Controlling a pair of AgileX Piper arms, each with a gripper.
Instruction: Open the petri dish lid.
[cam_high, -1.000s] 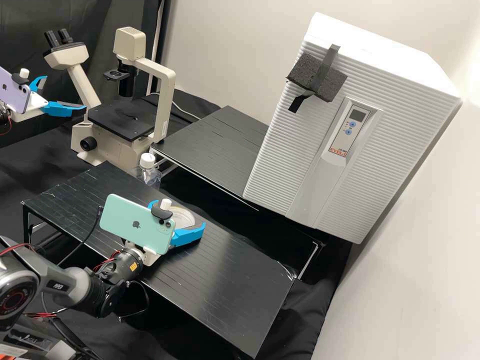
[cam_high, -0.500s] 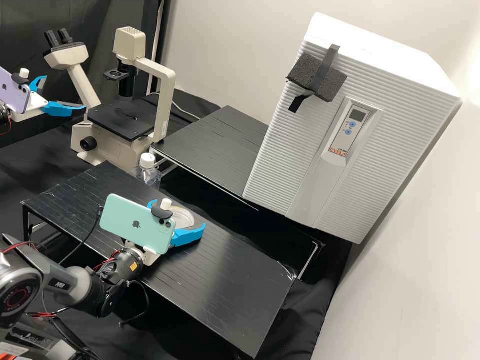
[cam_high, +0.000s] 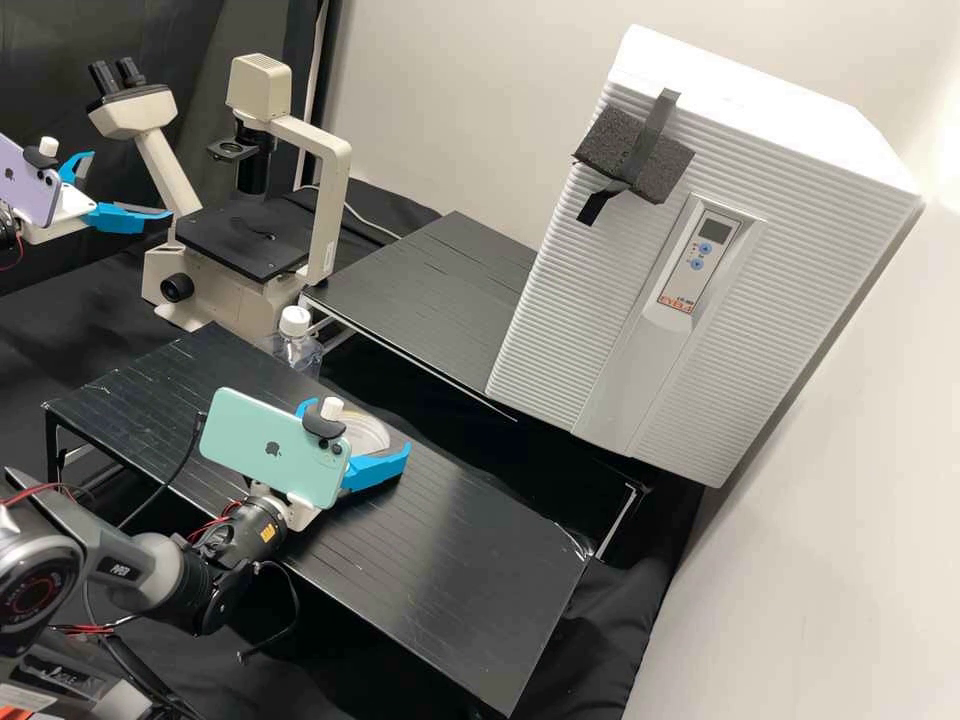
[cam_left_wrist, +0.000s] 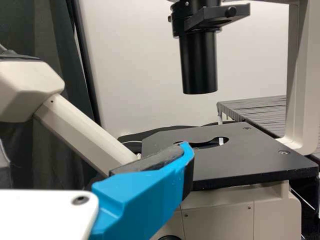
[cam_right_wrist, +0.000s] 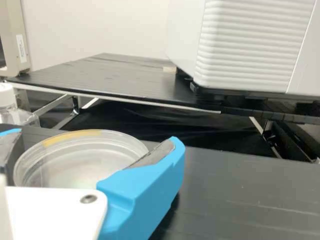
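Petri dish (cam_right_wrist: 75, 161): seen on black bench (cam_high: 450, 560), between fingers of right gripper (cam_high: 358, 428)
Right gripper: fingers spread around dish; whether rim is touched can't be told
Left gripper (cam_high: 132, 184): spread, held near microscope (cam_high: 240, 245)

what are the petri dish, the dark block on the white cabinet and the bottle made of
The petri dish looks like clear, glossy plastic or possibly glass: see-through walls, bright rim glints. The dark block seems matte foam, judging by its grainy, pitted face. The bottle looks like clear plastic or glass, being see-through; its white cap appears to be smooth plastic.
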